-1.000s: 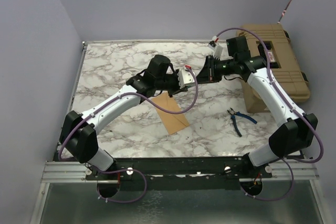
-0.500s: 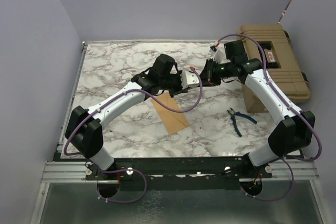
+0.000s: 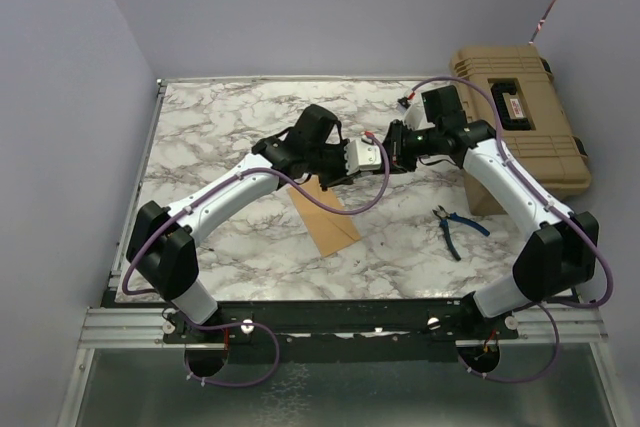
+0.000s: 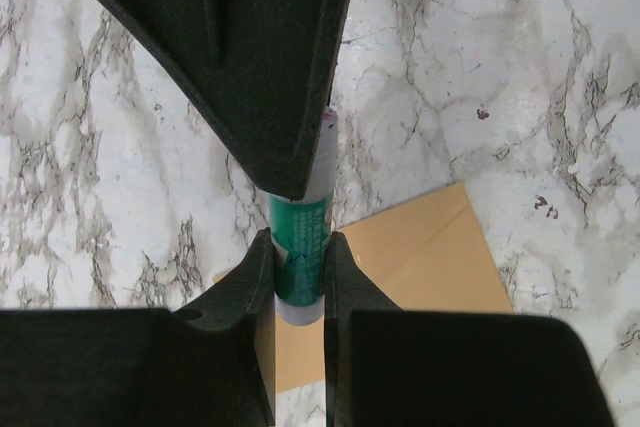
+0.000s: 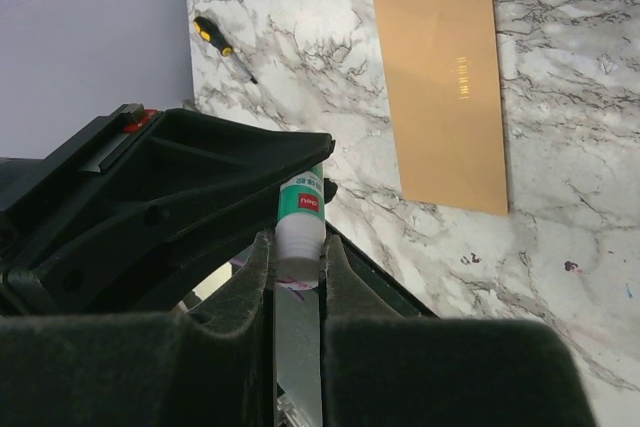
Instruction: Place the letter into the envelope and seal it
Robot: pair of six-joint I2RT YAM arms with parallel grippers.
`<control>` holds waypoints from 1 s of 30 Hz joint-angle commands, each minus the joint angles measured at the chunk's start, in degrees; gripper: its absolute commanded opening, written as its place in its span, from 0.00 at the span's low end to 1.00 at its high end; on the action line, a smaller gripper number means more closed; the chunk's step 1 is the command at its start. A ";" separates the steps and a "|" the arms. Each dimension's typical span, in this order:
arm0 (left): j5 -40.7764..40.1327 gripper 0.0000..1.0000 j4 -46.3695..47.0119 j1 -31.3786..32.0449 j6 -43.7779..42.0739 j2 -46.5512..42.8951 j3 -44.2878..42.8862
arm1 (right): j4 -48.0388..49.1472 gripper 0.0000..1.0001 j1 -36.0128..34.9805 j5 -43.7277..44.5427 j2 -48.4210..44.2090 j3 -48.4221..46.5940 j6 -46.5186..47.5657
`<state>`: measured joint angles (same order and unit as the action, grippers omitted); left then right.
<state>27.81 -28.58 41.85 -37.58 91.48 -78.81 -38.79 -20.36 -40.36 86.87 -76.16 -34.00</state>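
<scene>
Envelope (image 3: 328, 219): flat, orange-brown, lying on the marble desk (image 3: 220, 117) beneath the left wrist, touched by neither gripper. You see one paper piece only. Its far end is hidden under the left arm in the top view and cut off by the frame edge in the right wrist view, so you cannot tell whether the pointed flap is open or folded.

Letter: no separate pale sheet shows in any view. Judge it already inside the envelope, though nothing confirms that.

Glue stick (image 5: 300, 199): white tube with a green label, held in the air above the desk between the two arms.

Left gripper (image 4: 299, 262): narrow, clamped on the labelled body of the glue stick.

Right gripper (image 5: 297, 247): narrow, clamped on the white end of the same stick, facing the left one.

Sundries: blue-handled pliers (image 3: 455, 229), yellow-and-black screwdriver (image 5: 214, 34), tan case (image 3: 520, 117).

Progress: insertion is probably done, and you appear to be at the uncapping of the glue. Left for you: glue on the flap, fold, press.
</scene>
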 commanded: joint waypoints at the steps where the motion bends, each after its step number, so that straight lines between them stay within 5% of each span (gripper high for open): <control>1: 10.72 0.00 25.39 4.47 -0.48 -0.79 -7.95 | -1.37 0.01 -6.51 -6.27 1.85 2.46 -2.74; 19: 13.26 0.00 37.52 4.56 7.06 -1.12 -5.83 | -3.14 0.01 -9.25 -3.81 5.31 6.25 -2.79; 25: 7.98 0.00 37.63 4.11 10.67 -7.73 7.37 | -4.30 0.01 -8.24 2.02 3.44 -4.65 -2.50; 30: 5.64 0.00 38.37 3.35 17.30 -13.29 18.93 | -3.58 0.17 -4.74 4.66 1.33 -12.72 -3.75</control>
<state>26.98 -11.51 41.98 -26.28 84.44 -64.03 -44.71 -24.08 -33.76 88.92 -81.78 -34.52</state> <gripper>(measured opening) 0.150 0.124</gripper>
